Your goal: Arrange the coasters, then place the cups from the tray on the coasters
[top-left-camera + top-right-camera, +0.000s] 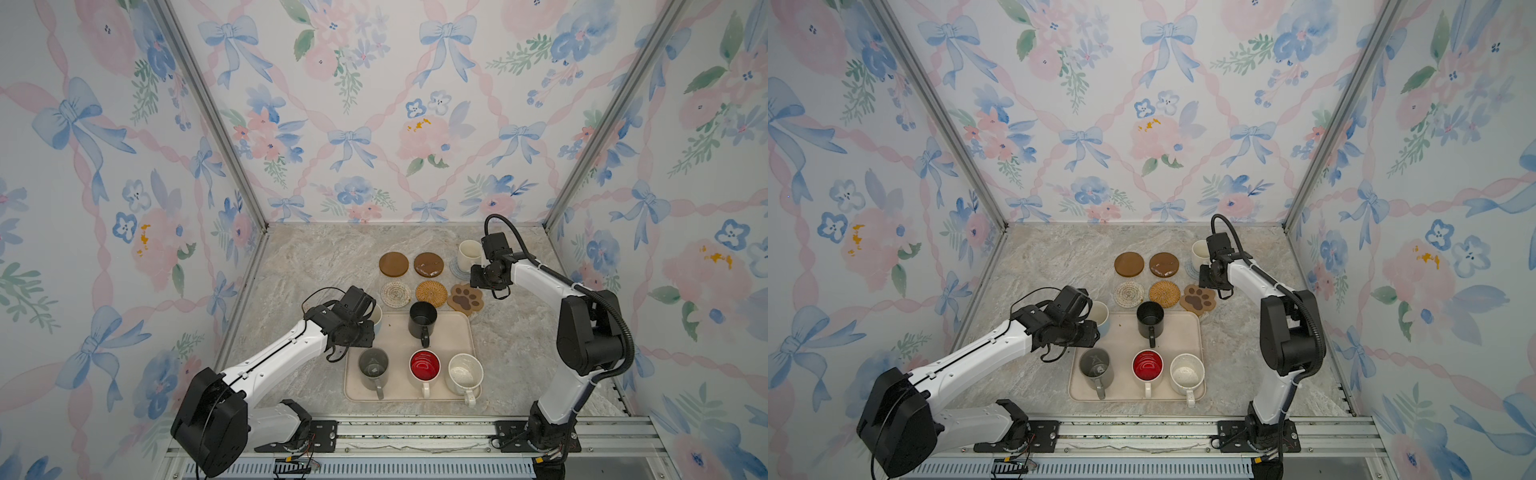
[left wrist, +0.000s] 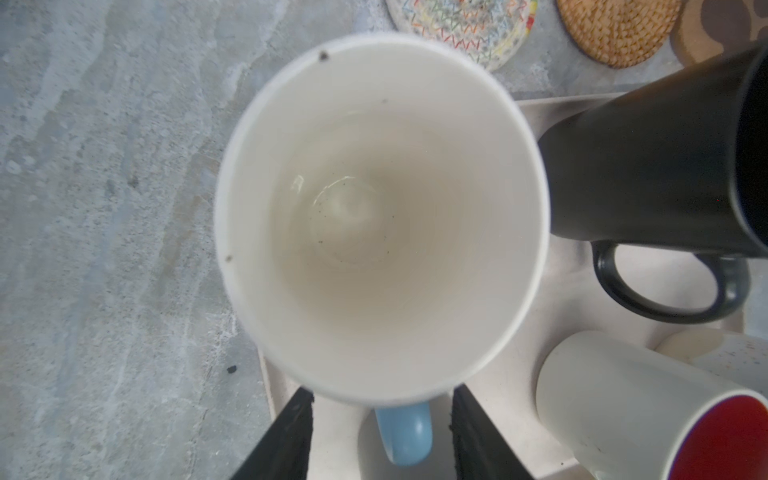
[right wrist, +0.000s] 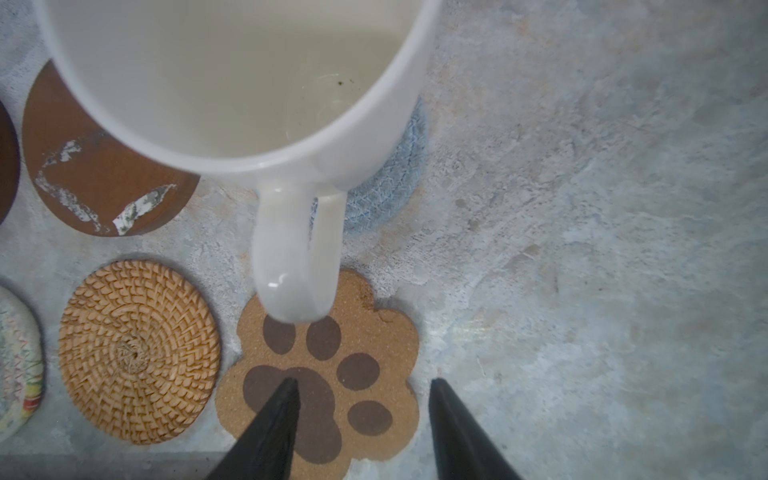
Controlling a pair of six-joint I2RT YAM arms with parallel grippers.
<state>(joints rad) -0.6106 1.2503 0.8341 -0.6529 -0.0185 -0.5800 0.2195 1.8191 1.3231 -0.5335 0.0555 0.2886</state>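
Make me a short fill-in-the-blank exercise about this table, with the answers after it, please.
1. The cream mug stands on the ____ woven coaster.
2. The left gripper has its fingers on either side of a light ____ handle.
3. The open right gripper hovers partly over the ____-shaped coaster.
4. ____ coasters bear no mug.
Answers: grey-blue, blue, paw, five.

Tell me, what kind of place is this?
Probably a robot practice booth, not a kitchen: two robot arms sit on a metal rail, flowery walls box in a table, and mugs stand on a tray.
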